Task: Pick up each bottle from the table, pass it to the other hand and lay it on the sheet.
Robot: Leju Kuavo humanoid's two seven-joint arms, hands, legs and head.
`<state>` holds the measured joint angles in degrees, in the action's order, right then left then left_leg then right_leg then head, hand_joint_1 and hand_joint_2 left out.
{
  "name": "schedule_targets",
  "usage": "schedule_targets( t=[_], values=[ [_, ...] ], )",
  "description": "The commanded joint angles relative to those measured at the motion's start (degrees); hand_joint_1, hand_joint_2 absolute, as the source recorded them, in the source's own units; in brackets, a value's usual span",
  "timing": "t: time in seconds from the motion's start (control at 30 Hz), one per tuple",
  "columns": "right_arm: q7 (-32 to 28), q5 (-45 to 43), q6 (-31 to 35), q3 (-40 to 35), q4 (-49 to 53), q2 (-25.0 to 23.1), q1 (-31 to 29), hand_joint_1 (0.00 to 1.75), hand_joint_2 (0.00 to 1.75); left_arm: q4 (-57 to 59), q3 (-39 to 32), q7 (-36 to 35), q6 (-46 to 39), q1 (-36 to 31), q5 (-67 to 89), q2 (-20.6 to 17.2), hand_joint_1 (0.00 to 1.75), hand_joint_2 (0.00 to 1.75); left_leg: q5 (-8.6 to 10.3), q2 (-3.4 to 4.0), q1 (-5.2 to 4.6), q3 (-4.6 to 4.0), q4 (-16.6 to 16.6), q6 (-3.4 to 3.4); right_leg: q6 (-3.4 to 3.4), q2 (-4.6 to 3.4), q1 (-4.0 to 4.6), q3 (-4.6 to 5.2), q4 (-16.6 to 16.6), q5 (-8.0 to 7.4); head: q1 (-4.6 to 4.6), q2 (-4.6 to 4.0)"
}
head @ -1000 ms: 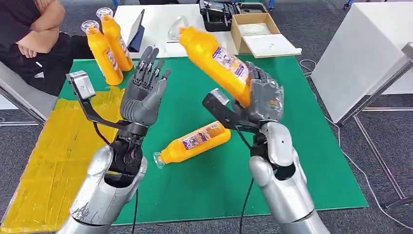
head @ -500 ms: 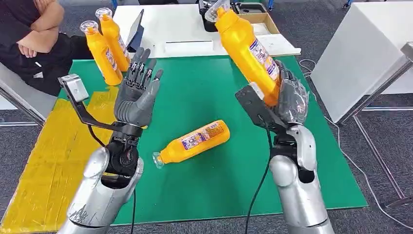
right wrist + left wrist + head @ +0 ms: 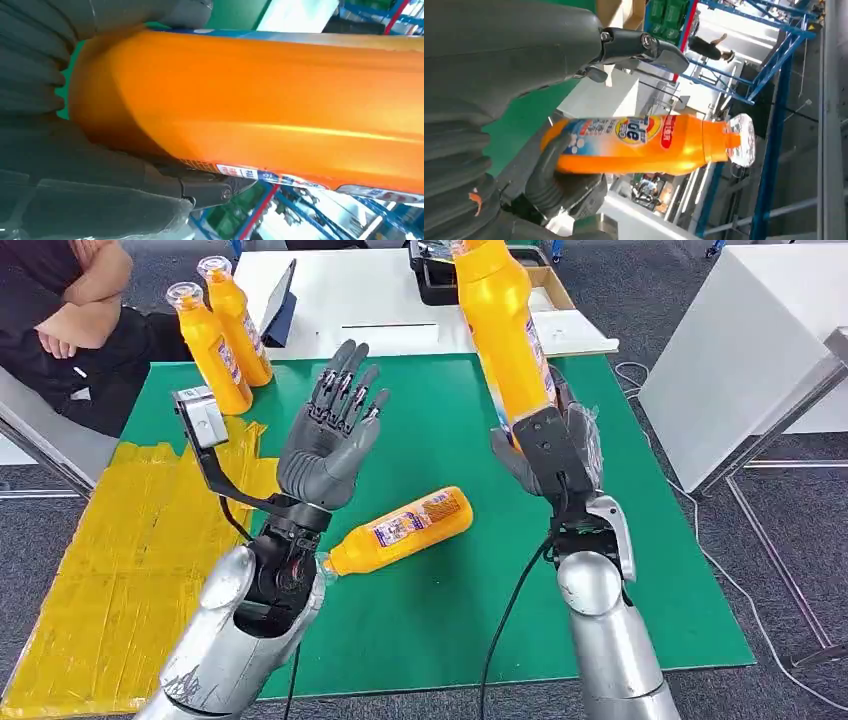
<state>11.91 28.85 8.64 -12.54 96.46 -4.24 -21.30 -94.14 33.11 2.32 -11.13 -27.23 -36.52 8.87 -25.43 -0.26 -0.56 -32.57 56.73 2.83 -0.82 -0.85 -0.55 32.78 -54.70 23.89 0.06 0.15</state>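
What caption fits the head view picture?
Right hand lifts an orange bottle upright while the open left hand waits.

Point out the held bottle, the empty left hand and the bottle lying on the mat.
held bottle (image 3: 505, 335), head view, mid-body
left hand (image 3: 325, 450), head view, palm
lying bottle (image 3: 400, 530), head view, label

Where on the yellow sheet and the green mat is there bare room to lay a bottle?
The yellow sheet is bare from the left arm to its near edge. The green mat is free beyond the lying bottle, between the raised left hand and the right hand. It is crowded around the lying bottle and by the two standing bottles.
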Motion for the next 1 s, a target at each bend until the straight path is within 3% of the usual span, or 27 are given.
schedule_targets(
  t=[0.03, 0.43, 0.8, 1.0],
  values=[
    [0.20, -0.70, -0.25, -5.08, -7.58, 0.84, -3.17, 1.75, 1.75, 3.49, 5.39, -0.82, 0.00, -2.66, -0.19, -0.67, 0.00, 1.75, -0.08, 0.06, 0.00, 0.25, 0.00, -0.23, 0.07, 0.03, 0.00, -0.22, -0.02, 0.07, 0.00, 0.00],
    [3.20, 8.42, 0.86, -15.57, -12.96, 0.12, -5.63, 1.75, 1.75, 6.68, 5.31, -2.09, -3.05, -5.43, 2.09, -0.17, 0.00, 1.75, -0.06, 0.09, 0.02, 0.19, 0.01, -0.21, 0.07, -0.01, 0.01, -0.14, -0.03, 0.04, 0.00, 0.00],
    [5.13, 10.40, 1.05, -14.89, -12.46, -0.47, -5.85, 1.75, 1.75, 10.11, 2.56, -3.57, -4.67, -7.44, 4.27, 0.57, 0.00, 1.75, -0.06, 0.07, -0.01, 0.21, 0.03, -0.22, 0.06, 0.02, -0.01, -0.18, -0.08, 0.06, 0.00, 0.00],
    [5.96, 11.93, 2.36, -5.28, -9.42, -0.07, -5.01, 1.75, 1.75, 8.56, -4.84, -1.66, -6.55, -6.93, 8.34, -0.70, 0.00, 1.75, -0.01, 0.00, -0.01, 0.10, 0.04, -0.16, 0.06, 0.07, 0.00, -0.09, -0.08, 0.05, -0.02, 0.00]
  ],
)
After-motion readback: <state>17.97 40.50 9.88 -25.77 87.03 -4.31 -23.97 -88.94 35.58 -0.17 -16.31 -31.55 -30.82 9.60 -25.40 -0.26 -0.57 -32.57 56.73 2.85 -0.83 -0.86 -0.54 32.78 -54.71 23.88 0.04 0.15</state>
